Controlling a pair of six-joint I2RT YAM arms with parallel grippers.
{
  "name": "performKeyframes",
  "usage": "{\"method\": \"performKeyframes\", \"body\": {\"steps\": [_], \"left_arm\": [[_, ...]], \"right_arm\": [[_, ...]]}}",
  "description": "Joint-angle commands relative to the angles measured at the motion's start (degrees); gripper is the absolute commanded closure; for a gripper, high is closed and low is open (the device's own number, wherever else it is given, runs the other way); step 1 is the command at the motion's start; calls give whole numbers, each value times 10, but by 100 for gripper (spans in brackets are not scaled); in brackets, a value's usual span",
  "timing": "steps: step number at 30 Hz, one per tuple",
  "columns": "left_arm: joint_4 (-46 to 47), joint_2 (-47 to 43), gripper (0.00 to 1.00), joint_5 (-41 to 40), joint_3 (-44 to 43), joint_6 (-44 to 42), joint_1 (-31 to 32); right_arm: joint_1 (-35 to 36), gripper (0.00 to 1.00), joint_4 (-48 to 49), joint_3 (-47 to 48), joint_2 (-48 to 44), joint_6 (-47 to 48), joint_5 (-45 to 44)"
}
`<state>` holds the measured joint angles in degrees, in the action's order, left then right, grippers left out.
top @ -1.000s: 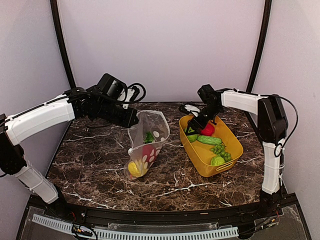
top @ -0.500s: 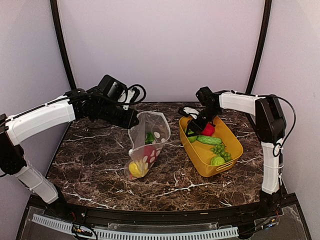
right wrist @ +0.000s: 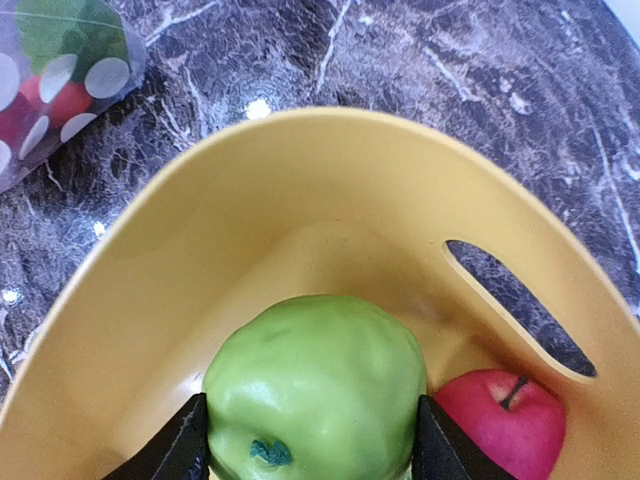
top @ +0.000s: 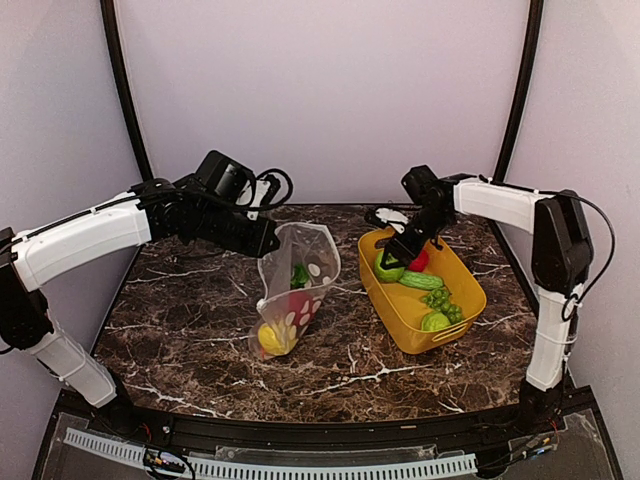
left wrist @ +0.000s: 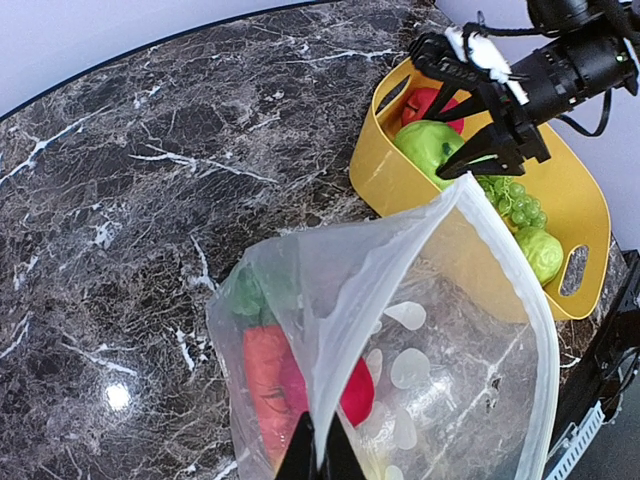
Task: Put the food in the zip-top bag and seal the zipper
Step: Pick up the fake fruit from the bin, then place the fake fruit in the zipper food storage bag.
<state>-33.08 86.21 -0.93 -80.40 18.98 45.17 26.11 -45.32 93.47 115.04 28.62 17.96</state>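
Note:
The zip-top bag (top: pixel 300 275) hangs upright over the table with its mouth open, and my left gripper (top: pixel 268 240) is shut on its upper rim. The left wrist view shows the pale zipper (left wrist: pixel 400 262) running along that rim from my left gripper (left wrist: pixel 320 455). Inside the bag are a yellow lemon (top: pixel 268 338), red pieces (left wrist: pixel 270 375) and a green leafy piece (left wrist: pixel 245 290). My right gripper (right wrist: pixel 312 440) reaches into the yellow basket (right wrist: pixel 300 170), its fingers pressed on both sides of a green apple (right wrist: pixel 315 390).
A red apple (right wrist: pixel 500 420) lies right beside the green one. Further along the basket (top: pixel 400 320) lie a cucumber (top: pixel 418 281), green grapes (top: pixel 440 298) and another green piece (top: pixel 434 322). The basket stands to the right of the bag on the dark marble table (top: pixel 180 320).
My right gripper's fingers have narrowed onto the green apple in the basket's far end. The left arm and the bag have not moved.

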Motion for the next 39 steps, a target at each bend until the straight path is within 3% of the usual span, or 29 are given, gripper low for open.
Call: {"method": "performKeyframes", "body": {"steps": [1, 7, 12, 19, 29, 34, 39], "left_arm": [[7, -22, 99, 5, 14, 8, 0], [12, -18, 99, 7, 10, 8, 0], [9, -15, 99, 7, 4, 6, 0], [11, -20, 99, 3, 10, 12, 0], [-3, -42, 99, -3, 15, 10, 0], [2, -48, 99, -6, 23, 13, 0], [12, -56, 99, -12, 43, 9, 0]], "right_arm": [[-2, 54, -14, -7, -85, 1, -7], [7, 53, -40, 33, -151, -16, 67], [42, 53, -108, 139, -140, -14, 162], [119, 51, -117, 222, -117, -5, 265], [177, 48, -111, 259, -49, -2, 257], [183, 27, -80, 263, -34, -33, 169], [183, 23, -83, 264, -51, -38, 172]]}}
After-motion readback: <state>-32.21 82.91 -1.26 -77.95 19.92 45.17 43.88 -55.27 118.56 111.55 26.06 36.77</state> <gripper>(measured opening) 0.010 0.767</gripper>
